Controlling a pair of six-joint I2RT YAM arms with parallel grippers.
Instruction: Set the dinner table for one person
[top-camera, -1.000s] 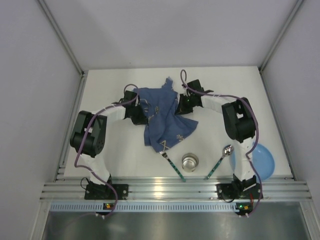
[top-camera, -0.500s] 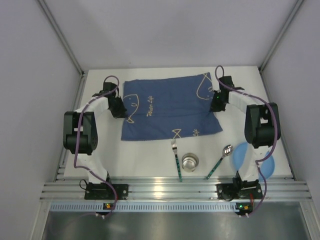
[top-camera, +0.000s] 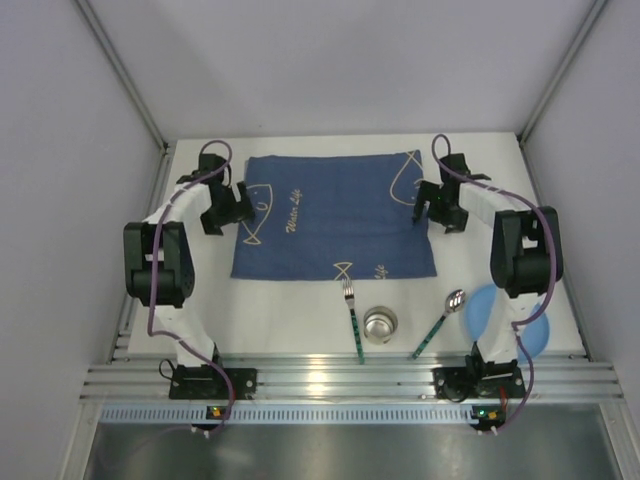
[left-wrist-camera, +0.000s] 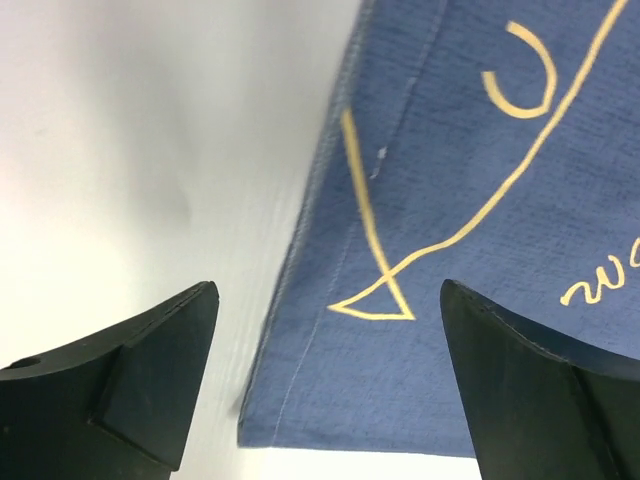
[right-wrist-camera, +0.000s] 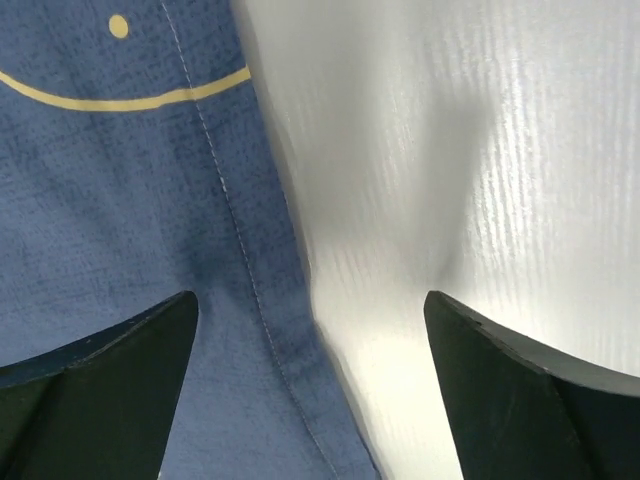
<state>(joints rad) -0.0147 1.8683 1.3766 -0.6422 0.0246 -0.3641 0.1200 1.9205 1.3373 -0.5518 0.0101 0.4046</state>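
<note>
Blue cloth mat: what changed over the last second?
The blue cloth mat, bunched between the arms earlier, now lies flat on the dinner table. The left end effector and right end effector released its sides and stand open. The fork turned slightly; cup, spoon, plate unmoved.

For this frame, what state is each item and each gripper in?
cloth mat: spread flat on the dinner table
fork: lying flat, on the near side of the mat
metal cup: upright
spoon: lying flat beside the cup
blue plate: flat, partly hidden
left gripper: open, over the mat's left edge
right gripper: open, over the mat's right edge
</note>
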